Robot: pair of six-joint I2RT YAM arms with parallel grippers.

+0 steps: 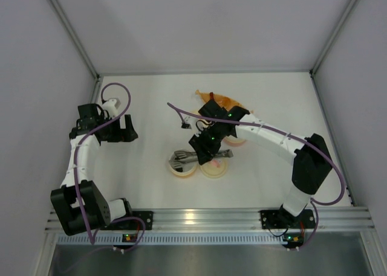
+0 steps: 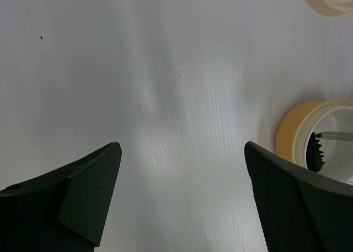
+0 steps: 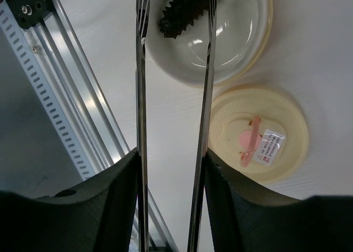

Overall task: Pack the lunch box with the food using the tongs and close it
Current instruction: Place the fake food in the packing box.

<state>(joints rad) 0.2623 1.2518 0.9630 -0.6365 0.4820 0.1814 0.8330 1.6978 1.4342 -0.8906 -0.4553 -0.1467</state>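
My right gripper point(image 3: 172, 155) holds the tongs point(image 3: 141, 97) partly open, one thin metal arm against each finger. The tong arms stand apart, and their tips reach over the round cream bowl of the lunch box point(image 3: 242, 37). The black ridged food piece point(image 3: 185, 9) lies in that bowl, between the tips. From above, the right gripper point(image 1: 205, 144) hovers by the bowl point(image 1: 182, 170) with the tongs point(image 1: 190, 156) across it. My left gripper point(image 2: 182, 150) is open over bare table; the bowl point(image 2: 289, 130) and the black piece point(image 2: 317, 153) show at its right.
A cream lid with a pink motif point(image 3: 276, 136) lies beside the bowl, also seen from above point(image 1: 214, 168). An orange boat-shaped dish point(image 1: 221, 101) sits behind the right arm. Another cream round piece point(image 2: 331, 1) is farther off. The aluminium rail point(image 3: 66, 97) runs along the near edge.
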